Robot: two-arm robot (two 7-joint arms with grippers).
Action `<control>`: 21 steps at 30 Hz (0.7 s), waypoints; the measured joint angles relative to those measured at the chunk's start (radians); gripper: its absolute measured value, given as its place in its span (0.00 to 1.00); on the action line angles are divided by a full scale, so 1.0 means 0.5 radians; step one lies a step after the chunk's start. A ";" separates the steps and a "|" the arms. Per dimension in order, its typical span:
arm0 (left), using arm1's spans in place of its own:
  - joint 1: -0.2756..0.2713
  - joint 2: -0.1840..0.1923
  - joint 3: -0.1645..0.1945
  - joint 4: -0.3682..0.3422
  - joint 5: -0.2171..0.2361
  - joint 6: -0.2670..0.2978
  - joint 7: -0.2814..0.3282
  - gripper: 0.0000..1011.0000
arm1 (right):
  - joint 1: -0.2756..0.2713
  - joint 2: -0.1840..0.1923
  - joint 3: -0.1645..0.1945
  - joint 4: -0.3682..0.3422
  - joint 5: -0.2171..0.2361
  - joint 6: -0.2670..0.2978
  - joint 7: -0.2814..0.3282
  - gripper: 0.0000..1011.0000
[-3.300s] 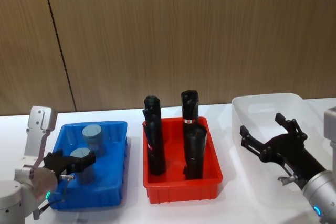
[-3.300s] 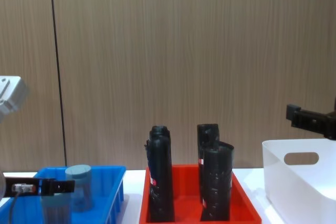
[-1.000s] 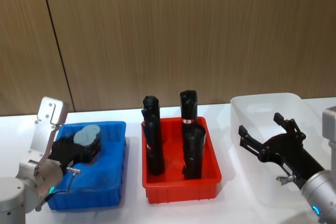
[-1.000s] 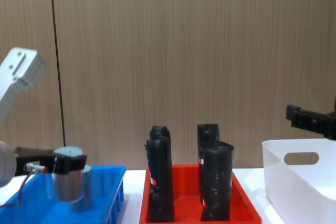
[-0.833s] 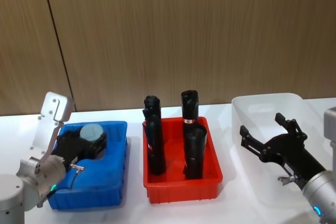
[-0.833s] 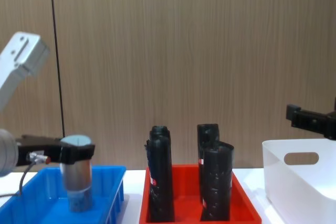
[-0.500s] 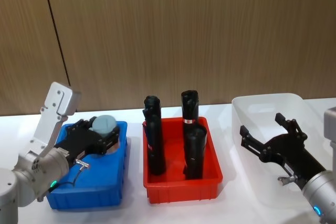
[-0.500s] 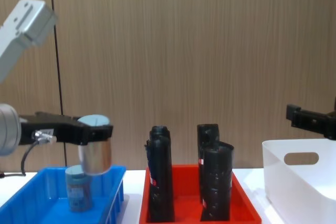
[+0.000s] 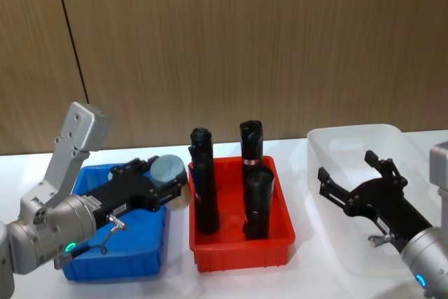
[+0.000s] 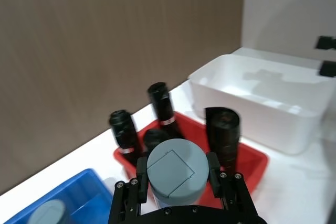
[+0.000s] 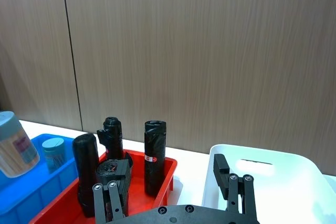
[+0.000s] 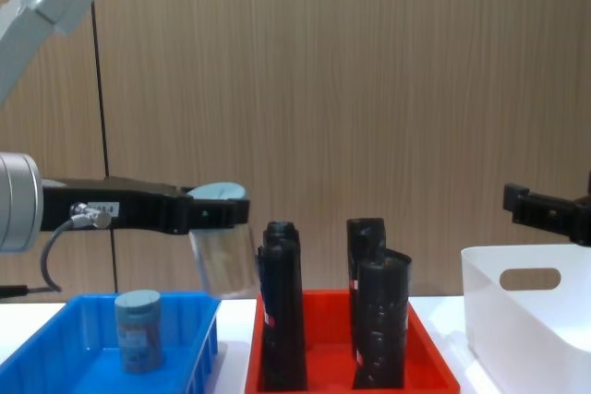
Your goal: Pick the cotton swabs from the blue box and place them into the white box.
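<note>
My left gripper (image 9: 166,177) is shut on one jar of cotton swabs (image 12: 223,257), a clear jar with a grey-blue lid (image 10: 176,169). It holds the jar in the air, tilted, above the right rim of the blue box (image 9: 136,260), close to the black rolls. A second jar of cotton swabs (image 12: 138,331) stands upright inside the blue box (image 12: 201,339). The white box (image 9: 350,143) stands at the far right, with its oval handle cut-out (image 12: 530,279) facing me. My right gripper (image 9: 346,167) hovers open over the white box's near side with nothing between its fingers.
A red tray (image 9: 241,255) stands between the two boxes and holds several tall black wrapped rolls (image 9: 203,190). They rise to about the height of the held jar. A wooden wall closes the back of the white table.
My left gripper has lifted one jar out of the blue box and carried it up and to the right, toward the red tray. The right arm has stayed still.
</note>
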 joint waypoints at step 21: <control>-0.105 -0.002 0.020 0.136 -0.164 0.033 -0.526 0.66 | 0.000 0.000 0.000 0.000 0.000 0.000 0.000 0.99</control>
